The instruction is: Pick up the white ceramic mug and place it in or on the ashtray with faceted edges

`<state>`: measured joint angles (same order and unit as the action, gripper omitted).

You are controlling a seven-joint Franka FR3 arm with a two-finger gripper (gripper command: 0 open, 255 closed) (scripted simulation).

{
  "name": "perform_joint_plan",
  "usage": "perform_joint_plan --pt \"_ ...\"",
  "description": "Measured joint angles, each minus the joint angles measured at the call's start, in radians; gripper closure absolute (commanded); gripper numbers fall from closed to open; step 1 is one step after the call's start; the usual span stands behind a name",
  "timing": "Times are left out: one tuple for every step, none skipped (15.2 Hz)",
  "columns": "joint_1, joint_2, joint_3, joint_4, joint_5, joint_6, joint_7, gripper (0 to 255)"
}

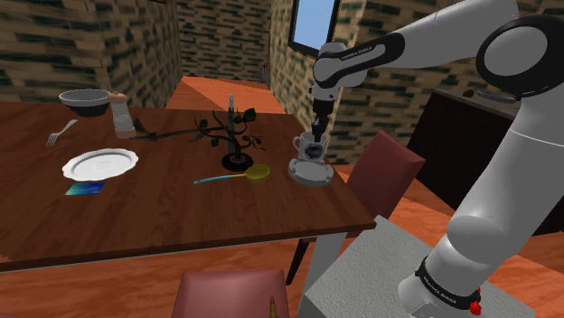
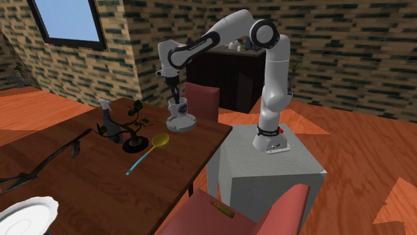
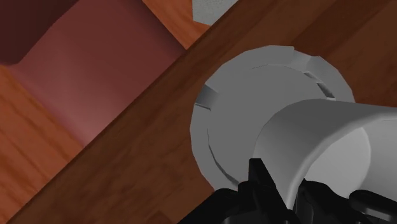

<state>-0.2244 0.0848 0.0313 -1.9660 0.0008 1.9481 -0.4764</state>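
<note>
- While the gripper [image 1: 316, 135] clasps the white mug [image 1: 307, 147] by its wall over the grey ashtray [image 1: 296, 171], keep it upright.
- Lower gently, centred; part the jaws only once it is seated.

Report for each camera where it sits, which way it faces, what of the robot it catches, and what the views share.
Shoulder view: beside and behind the stand, looking down across the table; shows stand, arm, gripper.
Second exterior view: above the table's plate end, facing the robot; shows the whole arm on its stand.
Wrist view: on the hand, looking along the fingers at mug and ashtray.
Shared: mug, ashtray, table.
</note>
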Motion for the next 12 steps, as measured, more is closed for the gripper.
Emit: perform_joint_plan --pt "-0.001 0.004 -0.001 -0.009 0.000 0.012 -0.001 255" --pt "-0.001 0.009 -0.001 -0.013 0.000 0.022 -0.002 255" --pt "0.000 0.012 0.000 -0.022 0.000 0.034 -0.001 255" --pt "-0.001 0.018 -0.001 -0.030 -0.001 0.048 -0.002 255" --pt "0.000 0.024 0.000 -0.035 -0.001 0.059 0.000 255" --pt "-0.002 0.029 -0.002 -0.045 -0.001 0.074 -0.003 255" --pt "-0.001 0.032 -0.001 -0.055 -0.001 0.087 -0.001 255" --pt "-0.001 0.039 -0.001 -0.062 -0.001 0.101 -0.001 255" --pt "0.000 0.043 0.000 -0.070 -0.001 0.112 0.000 255" --pt "0.000 0.049 0.000 -0.072 -0.002 0.121 0.000 255" --pt "0.000 0.052 0.000 -0.074 -0.002 0.126 0.000 255" --pt "0.000 0.052 0.000 -0.075 -0.002 0.129 0.000 255"
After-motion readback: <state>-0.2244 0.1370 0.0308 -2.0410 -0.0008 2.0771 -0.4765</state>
